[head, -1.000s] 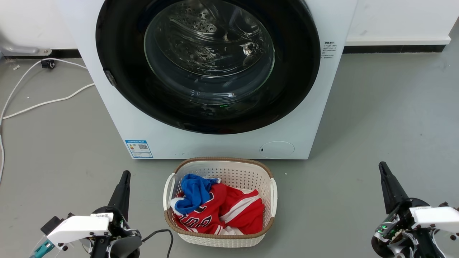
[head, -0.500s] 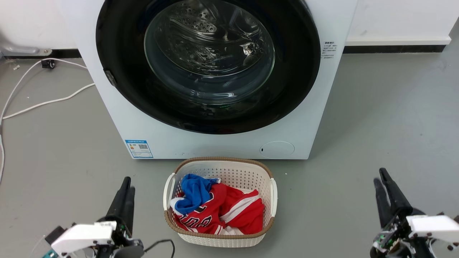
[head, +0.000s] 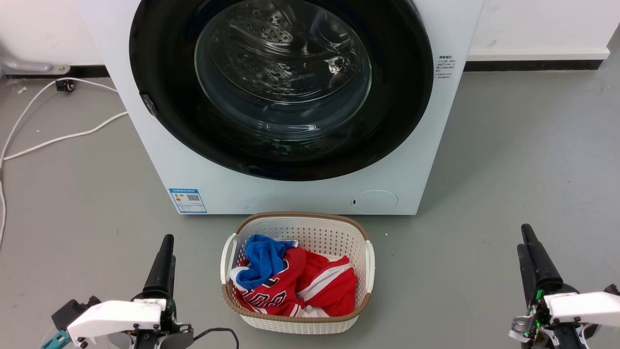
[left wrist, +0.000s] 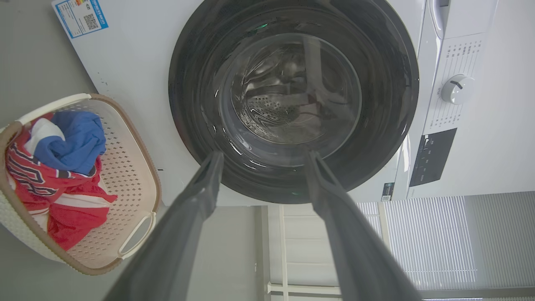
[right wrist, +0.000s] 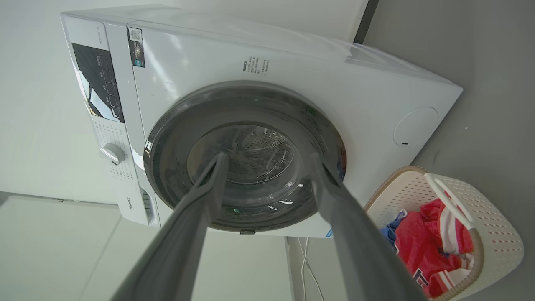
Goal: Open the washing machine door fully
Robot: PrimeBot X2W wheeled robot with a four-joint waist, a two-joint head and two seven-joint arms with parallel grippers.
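Facing the door (head: 281, 92), shut flush in the front of the machine (head: 203, 174), square ahead and well above both grippers. Down low at the left, the left gripper (head: 167, 242), jaws spread and holding nothing. Same at the right for the right gripper (head: 524, 237), spread and empty. Both well apart from the door, no contact yet.

Likely to go wrong: slipping off the glossy black rim for want of a lip to hook. Possibly a catch in the small grey tab (head: 148, 104) on the door's left edge, though too small to be sure. Cannot tell the hinge side, so some risk of pulling at the wrong edge. Risk too of knocking the basket (head: 370, 261), just before the machine and below the door, on a low reach, or of snagging the cable (head: 58, 138) on the floor (head: 72, 203) at the left.

Open floor on either side of the basket, more of it at the right. Wall (head: 533, 24) close behind the machine, so room for an outward swing only toward the robot.
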